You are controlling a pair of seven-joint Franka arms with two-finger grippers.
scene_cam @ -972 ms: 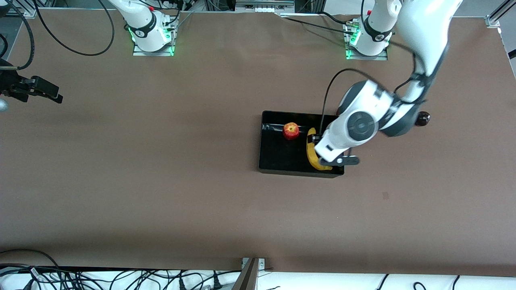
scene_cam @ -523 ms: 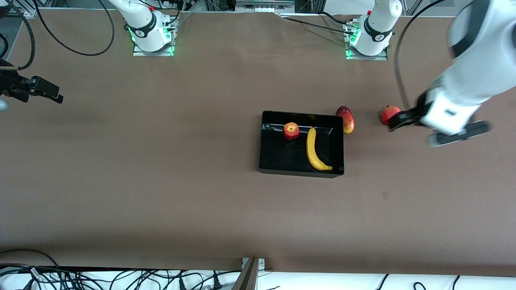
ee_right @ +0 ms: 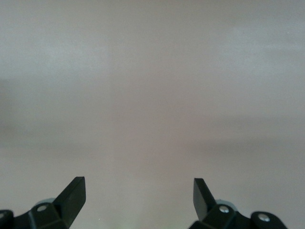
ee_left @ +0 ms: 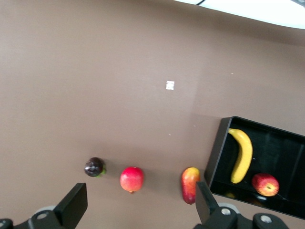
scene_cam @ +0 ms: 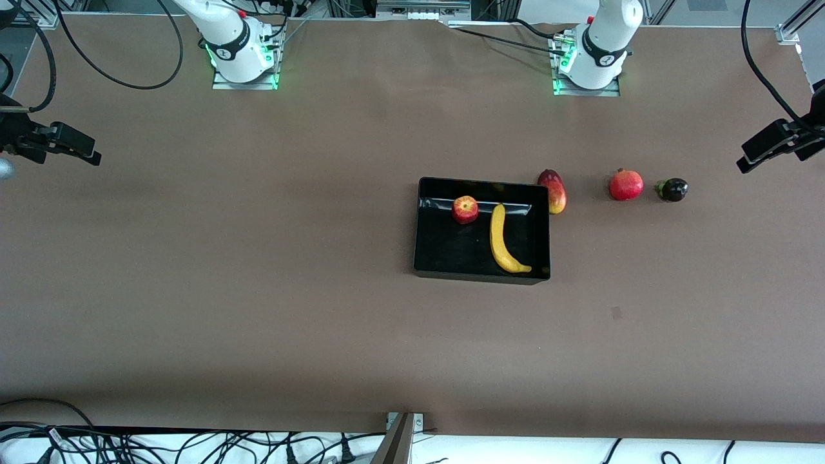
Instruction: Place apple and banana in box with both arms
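- We found the small roundish red apple with yellowish patches (scene_cam: 465, 209) lying inside the shallow glossy black plastic box (scene_cam: 425, 258), close to the wall of it that stood farther from the front camera.
- The long curved yellow banana with dark tips (scene_cam: 501, 238) lay in the same box, just beside the apple and toward the left arm's end; its long axis ran from that wall to the nearer one, the nearer tip hooking toward the left arm's end.
- We judged both fruits already placed, so no pick seemed left; any coming move would turn only on how far each pincer stood from the box.
- The left pincer (scene_cam: 773, 148) hung, fingers spread wide and holding nothing, over the left arm's end of the brown worktop (scene_cam: 258, 290), well apart from the box; in its wrist view the box lay off to one side of its fingertips (ee_left: 74, 202).
- The right pincer (scene_cam: 64, 145) waited over the right arm's end of the worktop, likewise wide and empty, seeing only bare worktop.
- We judged the left pincer the nearer to the box.
- Outside the box sat an oblong red-yellow mango (scene_cam: 554, 191) touching its wall, an evenly red round fruit (scene_cam: 626, 185) and a small dark round fruit (scene_cam: 673, 189).
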